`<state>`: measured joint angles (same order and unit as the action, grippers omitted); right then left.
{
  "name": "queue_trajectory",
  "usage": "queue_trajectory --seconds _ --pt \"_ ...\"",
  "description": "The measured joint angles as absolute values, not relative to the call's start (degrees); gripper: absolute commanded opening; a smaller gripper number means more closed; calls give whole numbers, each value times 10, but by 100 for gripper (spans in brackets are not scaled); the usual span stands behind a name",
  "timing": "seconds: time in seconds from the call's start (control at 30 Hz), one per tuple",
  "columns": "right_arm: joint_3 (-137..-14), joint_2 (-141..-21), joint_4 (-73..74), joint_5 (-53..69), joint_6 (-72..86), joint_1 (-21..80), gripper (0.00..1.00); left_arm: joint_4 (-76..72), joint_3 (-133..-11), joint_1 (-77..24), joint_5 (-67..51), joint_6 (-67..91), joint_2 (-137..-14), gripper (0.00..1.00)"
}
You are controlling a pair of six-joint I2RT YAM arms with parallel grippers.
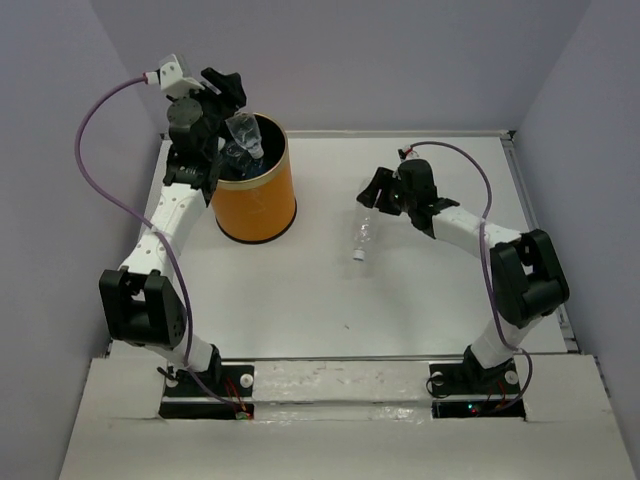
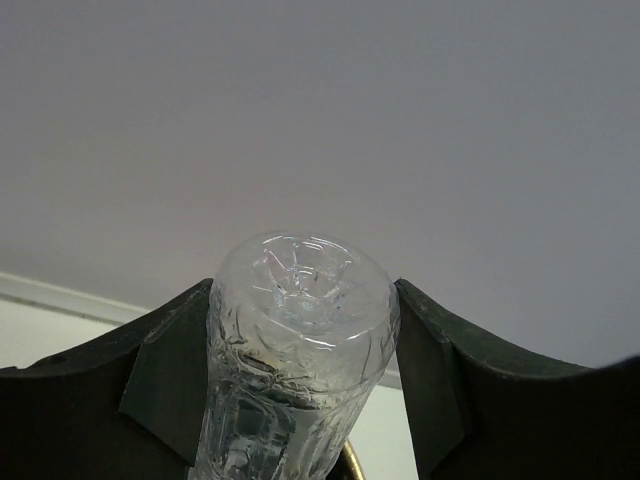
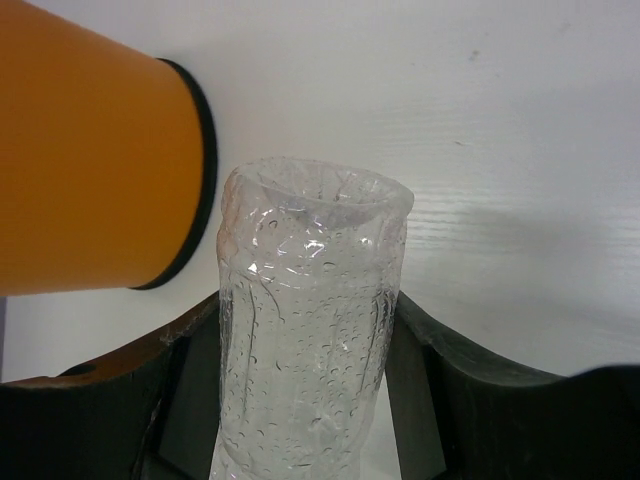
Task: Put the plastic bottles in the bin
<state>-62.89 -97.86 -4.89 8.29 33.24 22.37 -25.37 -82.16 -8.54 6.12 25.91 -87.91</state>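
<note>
The left pincer [image 1: 234,128] pinches a bottle [image 1: 243,136] over the bin [image 1: 256,205]; centre it inside the rim before spreading. The right pincer [image 1: 374,196] pinches a second bottle [image 1: 362,238] over the desk [image 1: 300,300], well apart from the bin.

No lettering, brand or number could be read (the bin [image 1: 257,200] at upper left was plain orange).

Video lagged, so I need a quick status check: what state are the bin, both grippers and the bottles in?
bin: upright, open, clear bottle inside.
left gripper: shut on first bottle, above the bin.
right gripper: shut on second bottle, away from the bin.
</note>
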Motion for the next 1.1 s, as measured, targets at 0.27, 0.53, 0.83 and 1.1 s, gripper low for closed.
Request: queue_trajectory --seconds 0.27,0.53,0.83,1.1 --pt "-657 -896 -54 114 327 268 25 -345 -650 -89 51 281 -874 99" --pt "-844 -902 -56 83 274 360 24 -331 -597 -90 42 273 -767 99" --pt "-1069 -1010 -67 33 194 417 19 -208 -632 -90 21 263 -547 99" --pt "-1340 -1231 -49 11 132 436 19 -76 -492 -90 -8 238 -360 99"
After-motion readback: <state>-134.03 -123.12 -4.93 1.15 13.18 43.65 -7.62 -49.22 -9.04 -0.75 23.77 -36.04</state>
